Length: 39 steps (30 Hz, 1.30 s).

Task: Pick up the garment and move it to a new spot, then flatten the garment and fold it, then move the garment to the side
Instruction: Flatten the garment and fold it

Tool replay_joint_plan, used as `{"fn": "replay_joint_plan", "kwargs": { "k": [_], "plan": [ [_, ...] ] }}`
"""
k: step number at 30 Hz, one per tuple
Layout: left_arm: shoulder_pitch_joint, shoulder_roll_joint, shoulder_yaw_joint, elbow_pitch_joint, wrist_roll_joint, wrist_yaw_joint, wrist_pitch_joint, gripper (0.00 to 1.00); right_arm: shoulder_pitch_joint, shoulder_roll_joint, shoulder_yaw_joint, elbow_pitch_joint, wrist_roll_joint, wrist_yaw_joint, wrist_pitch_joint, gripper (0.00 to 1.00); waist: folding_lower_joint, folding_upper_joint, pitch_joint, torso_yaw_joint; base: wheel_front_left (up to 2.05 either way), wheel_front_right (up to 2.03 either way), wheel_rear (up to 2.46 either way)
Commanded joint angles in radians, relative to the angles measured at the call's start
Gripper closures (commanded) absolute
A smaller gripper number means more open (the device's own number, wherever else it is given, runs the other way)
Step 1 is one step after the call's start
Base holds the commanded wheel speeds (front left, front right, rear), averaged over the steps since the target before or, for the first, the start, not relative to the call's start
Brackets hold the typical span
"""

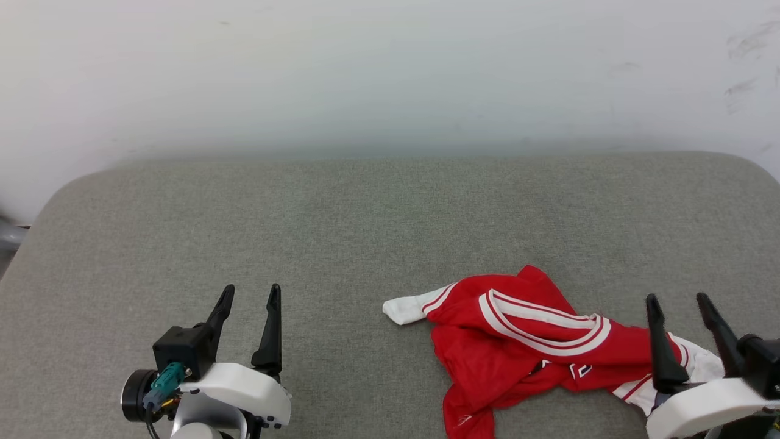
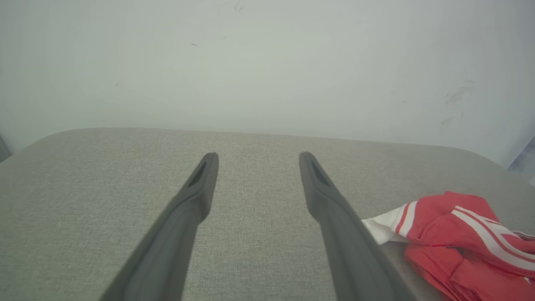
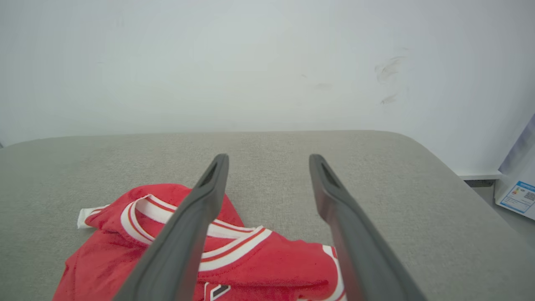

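Nearest to me, at the lower left of the head view, my left end effector [image 1: 251, 289] stands with its two dark fingers spread wide, pointing away over bare grey fabric. At the lower right, my right end effector [image 1: 677, 299] is spread just as wide (no cloth pinched between its fingers). In its own wrist view the fingers rise over the garment's near end, held well above the cloth without touching it.

The garment [image 1: 518, 341] lies crumpled on the near right part of the surface [image 1: 365, 213], well apart from my left fingers. It is bright red, with a white band edged in red stripes curving across its top. One white cuff pokes out towards the left, flat on the fabric. A white panel shows at its right end, partly behind my right fingers, and a small white logo sits on the fold closest to me.

Past the garment the grey surface runs on to a rounded far edge. Behind it stands a pale wall [image 1: 390, 73] with a few dark scuffs at the upper right.
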Motion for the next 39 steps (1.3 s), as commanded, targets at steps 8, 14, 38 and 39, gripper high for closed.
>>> {"fn": "replay_joint_plan", "kwargs": {
  "k": [8, 14, 38, 39],
  "plan": [
    [0.027, 0.019, -0.005, 0.001, -0.001, 0.009, 0.018, 0.0, 0.091, 0.001, 0.089, -0.129, 0.026, 0.0, 0.063, 0.0, 0.0001, 0.0, -0.026, -0.013, 0.0, 0.0, 0.0],
    [0.029, 0.028, -0.023, 0.011, 0.009, 0.016, 0.047, 0.0, 0.111, 0.001, 0.095, -0.162, 0.049, 0.0, 0.087, 0.0, 0.0001, 0.0, -0.035, -0.019, 0.0, 0.0, 0.0],
    [-0.471, -0.011, -0.233, 0.33, 0.015, -0.15, 0.641, 0.0, -0.031, 0.002, 0.128, -0.159, 0.08, 0.0, 0.076, 0.0, 0.0001, 0.0, 0.223, -0.146, 0.0, 0.0, 0.0],
    [-0.485, -0.012, -0.24, 0.354, 0.015, -0.155, 0.664, 0.0, -0.036, 0.002, 0.128, -0.156, 0.081, 0.0, 0.07, 0.0, 0.0001, 0.0, 0.234, -0.147, 0.0, 0.0, 0.0]
  ]
}}
